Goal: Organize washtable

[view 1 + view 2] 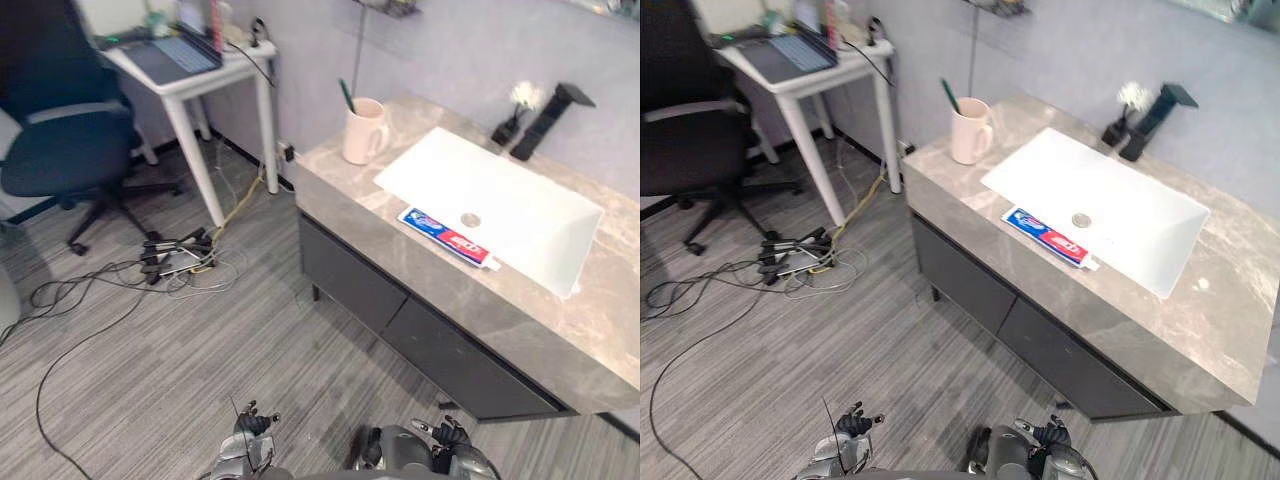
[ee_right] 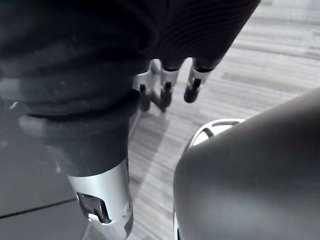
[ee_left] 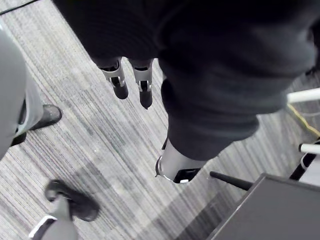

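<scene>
The washtable [image 1: 390, 255] has a grey stone top with a white sink [image 1: 505, 185] set in it. A toothpaste tube [image 1: 450, 236] lies flat on the sink's front rim. At the counter's left end stands a cream mug [image 1: 363, 132] holding a green toothbrush [image 1: 346, 96]. My left hand [image 1: 248, 440] and right hand [image 1: 452, 440] hang low near the floor, well short of the washtable. Both are open and hold nothing, with the left fingers [image 3: 132, 82] and right fingers [image 2: 170, 85] relaxed over the floor.
A black tap [image 1: 548, 118] and a small black vase with a white flower [image 1: 515, 112] stand behind the sink. Dark drawer fronts [image 1: 400, 305] sit under the counter. At left are a white desk with a laptop [image 1: 185, 60], an office chair [image 1: 65, 145] and floor cables [image 1: 180, 262].
</scene>
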`<state>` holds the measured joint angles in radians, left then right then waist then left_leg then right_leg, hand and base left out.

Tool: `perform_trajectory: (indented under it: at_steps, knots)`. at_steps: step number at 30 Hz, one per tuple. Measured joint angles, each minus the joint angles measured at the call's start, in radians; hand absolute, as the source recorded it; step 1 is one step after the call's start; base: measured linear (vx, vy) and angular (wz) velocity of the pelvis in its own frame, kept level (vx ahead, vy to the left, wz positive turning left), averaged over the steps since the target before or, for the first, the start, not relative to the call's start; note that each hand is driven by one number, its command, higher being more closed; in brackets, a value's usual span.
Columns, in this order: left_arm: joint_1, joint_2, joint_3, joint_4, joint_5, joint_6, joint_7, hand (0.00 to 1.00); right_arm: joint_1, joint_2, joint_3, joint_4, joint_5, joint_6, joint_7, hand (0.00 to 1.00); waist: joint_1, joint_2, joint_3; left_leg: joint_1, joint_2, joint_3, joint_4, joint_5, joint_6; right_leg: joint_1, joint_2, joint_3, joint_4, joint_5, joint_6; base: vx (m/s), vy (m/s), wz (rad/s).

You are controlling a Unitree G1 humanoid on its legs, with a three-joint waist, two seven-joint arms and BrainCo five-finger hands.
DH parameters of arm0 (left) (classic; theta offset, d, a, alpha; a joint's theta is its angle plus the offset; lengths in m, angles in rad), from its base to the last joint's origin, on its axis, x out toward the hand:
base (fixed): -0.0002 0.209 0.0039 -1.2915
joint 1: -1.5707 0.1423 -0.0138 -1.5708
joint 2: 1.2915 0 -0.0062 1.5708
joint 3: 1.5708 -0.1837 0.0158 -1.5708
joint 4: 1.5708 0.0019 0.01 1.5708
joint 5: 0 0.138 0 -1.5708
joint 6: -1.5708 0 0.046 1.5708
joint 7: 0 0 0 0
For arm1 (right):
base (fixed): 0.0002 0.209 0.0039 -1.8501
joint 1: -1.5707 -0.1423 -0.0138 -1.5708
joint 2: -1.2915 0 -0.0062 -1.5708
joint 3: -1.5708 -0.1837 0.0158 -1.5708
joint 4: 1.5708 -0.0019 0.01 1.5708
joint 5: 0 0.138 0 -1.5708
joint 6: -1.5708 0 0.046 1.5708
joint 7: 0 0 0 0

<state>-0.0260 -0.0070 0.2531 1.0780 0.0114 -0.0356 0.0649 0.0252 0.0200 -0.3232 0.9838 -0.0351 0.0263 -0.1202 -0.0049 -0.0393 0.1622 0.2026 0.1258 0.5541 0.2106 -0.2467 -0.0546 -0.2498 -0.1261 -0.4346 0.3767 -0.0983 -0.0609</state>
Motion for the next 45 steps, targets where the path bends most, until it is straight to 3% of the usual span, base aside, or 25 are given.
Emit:
perform_trajectory:
  at_steps: [1,4,6,7,8,9,11,12,14,17,18,22,25,28,31,45]
  knots:
    - [0.004,-0.007,-0.009,0.006,0.003,0.003,-0.003,0.00,-0.009,-0.021,0.004,0.012,-0.008,-0.004,0.012,0.00,0.002,0.044,0.006,0.017,0.017,-0.005,0.000,0.016,-0.023,0.024,0.041,0.014,-0.039,0.016,-0.013,0.29,-0.053,-0.89]
    - [-0.004,-0.037,-0.022,0.014,0.027,0.002,-0.012,0.00,-0.017,-0.032,-0.044,0.010,-0.006,-0.011,0.016,0.00,-0.015,0.086,0.013,0.051,-0.002,-0.059,-0.087,0.062,-0.030,0.056,0.060,0.043,-0.063,-0.001,-0.003,0.19,-0.018,-0.44]
    - [-0.011,-0.041,-0.037,0.009,0.041,0.001,-0.021,0.00,-0.015,-0.028,-0.053,0.011,-0.007,-0.007,0.015,0.00,-0.021,0.087,0.011,0.068,0.003,-0.076,-0.064,0.086,-0.044,0.085,0.058,0.036,-0.058,-0.024,0.007,0.13,-0.033,0.15]
    - [-0.012,-0.040,-0.045,0.008,0.043,0.001,-0.021,0.00,-0.011,-0.023,-0.052,0.011,-0.006,-0.006,0.015,0.00,-0.025,0.070,0.013,0.058,0.016,-0.088,0.001,0.083,-0.048,0.107,0.055,0.027,-0.062,-0.035,0.012,0.10,-0.115,0.25]
    - [-0.009,-0.040,-0.044,-0.002,0.046,0.004,-0.021,0.00,-0.001,-0.013,-0.039,0.005,-0.006,-0.006,0.015,0.00,-0.027,0.051,0.013,0.001,0.056,-0.099,0.181,0.070,-0.067,0.138,0.063,0.031,-0.077,-0.047,0.016,0.07,-0.117,0.06]
    - [0.004,-0.044,-0.044,-0.043,0.049,0.005,-0.022,0.00,0.007,-0.008,-0.021,-0.008,-0.006,-0.005,0.014,0.00,-0.023,0.052,0.014,-0.086,0.122,-0.136,0.420,0.088,-0.064,0.176,0.080,0.047,-0.104,-0.049,0.017,0.07,-0.077,-0.23]
    - [0.017,-0.050,-0.043,-0.077,0.047,0.001,-0.021,0.00,0.007,-0.022,0.000,-0.011,-0.004,0.001,0.011,0.00,0.000,0.067,0.017,-0.192,0.180,-0.207,0.641,0.041,-0.064,0.206,0.126,0.109,-0.119,-0.064,0.008,0.07,0.051,-0.89]
    - [0.026,-0.049,-0.043,-0.086,0.040,0.001,-0.020,0.00,0.007,-0.022,-0.003,-0.011,-0.001,0.002,0.007,0.00,0.006,0.071,0.018,-0.220,0.186,-0.230,0.652,0.009,-0.058,0.218,0.135,0.137,-0.120,-0.065,0.009,0.09,0.078,-1.20]
    - [0.028,-0.049,-0.043,-0.099,0.036,-0.009,-0.018,0.00,0.016,-0.023,-0.003,-0.014,0.017,0.001,0.005,0.00,0.020,0.068,0.017,-0.269,0.167,-0.275,0.517,-0.029,-0.034,0.232,0.140,0.222,-0.122,-0.070,0.019,0.08,0.102,-1.14]
    - [0.030,-0.049,-0.043,-0.105,0.022,-0.019,-0.012,0.00,0.023,-0.024,-0.002,-0.017,0.030,-0.001,0.003,0.00,0.022,0.071,0.012,-0.279,0.127,-0.380,0.255,-0.019,-0.037,0.224,0.139,0.298,-0.119,-0.071,0.043,0.14,0.249,-1.11]
    - [0.037,-0.047,-0.044,-0.098,0.020,-0.019,-0.008,0.00,0.028,-0.018,-0.002,-0.015,0.037,-0.002,-0.009,0.00,0.020,0.068,-0.005,-0.249,0.103,-0.391,0.181,0.009,-0.055,0.225,0.126,0.336,-0.122,-0.066,0.072,0.17,0.251,-0.81]
    - [0.029,-0.036,-0.047,-0.077,0.032,-0.019,0.001,0.00,0.062,0.014,-0.002,-0.014,0.033,-0.003,-0.009,0.00,0.022,0.016,-0.049,-0.230,0.047,-0.311,0.133,0.009,-0.026,0.230,0.078,0.383,-0.208,-0.010,0.133,0.19,0.227,-0.40]
    - [0.024,-0.029,-0.048,-0.043,0.040,-0.017,0.000,0.00,0.059,0.009,-0.002,-0.003,0.025,-0.003,-0.007,0.00,0.018,0.016,-0.055,-0.165,0.004,-0.274,0.076,0.013,-0.020,0.275,0.044,0.407,-0.258,0.008,0.157,0.19,0.182,-0.39]
    - [0.025,-0.029,-0.055,-0.016,0.042,-0.017,0.000,0.00,0.057,-0.004,-0.002,0.008,0.025,-0.003,-0.006,0.00,0.019,0.042,-0.063,-0.117,-0.016,-0.249,0.033,0.015,-0.016,0.297,0.034,0.414,-0.284,0.022,0.157,0.13,0.141,-0.32]
    - [0.026,-0.027,-0.063,-0.007,0.046,-0.016,0.001,0.00,0.056,-0.010,-0.003,0.014,0.025,-0.003,-0.006,0.00,0.019,0.049,-0.067,-0.099,-0.028,-0.248,0.004,0.019,-0.011,0.301,0.033,0.418,-0.299,0.026,0.155,0.08,0.051,-0.16]
    - [0.045,0.017,-0.065,0.022,0.049,-0.017,0.003,0.00,0.046,-0.028,-0.033,0.072,0.030,-0.018,-0.008,0.00,0.021,0.047,-0.073,-0.048,-0.064,-0.312,-0.072,0.033,0.011,0.371,0.019,0.405,-0.388,0.045,0.166,-0.01,-0.003,0.03]
